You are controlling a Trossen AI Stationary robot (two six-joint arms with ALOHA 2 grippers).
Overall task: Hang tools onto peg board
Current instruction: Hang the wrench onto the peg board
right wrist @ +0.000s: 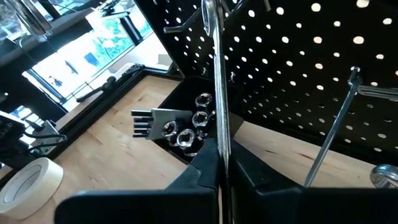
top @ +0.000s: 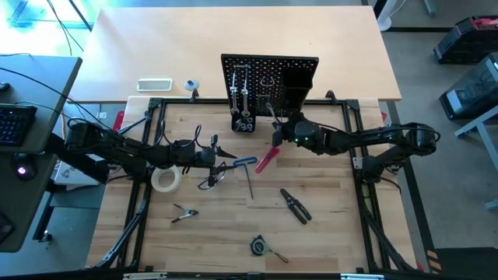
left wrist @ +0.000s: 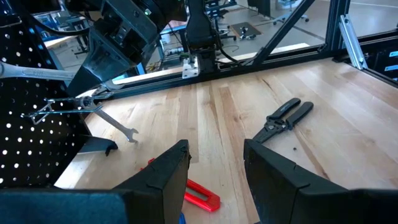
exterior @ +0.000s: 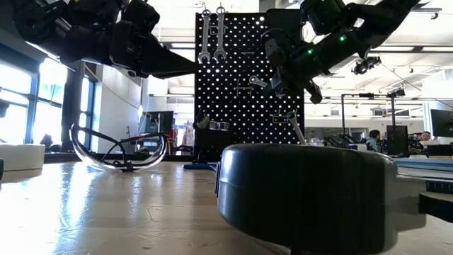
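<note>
Right gripper (right wrist: 219, 165) jaws clamped on silver wrench (right wrist: 217, 74), held upright so ring end meets hook on peg board (top: 270, 78) just ahead. Left gripper (left wrist: 214, 165) jaws parted, empty, facing red-handled tool (left wrist: 196, 191), waiting.

A robotics lab: framed workbench (top: 327, 225), desks, office workstations behind.

Light wood table (top: 327, 233). Peg board (top: 269, 76) stands at its far side. Toward the near edge from it: red-handled tool (top: 267, 159), blue-handled hex key (top: 246, 166), clear glasses (top: 214, 178), tape roll (top: 166, 180), black-handled pliers (top: 295, 204), small clamp (top: 184, 213), tape measure (top: 260, 246).
</note>
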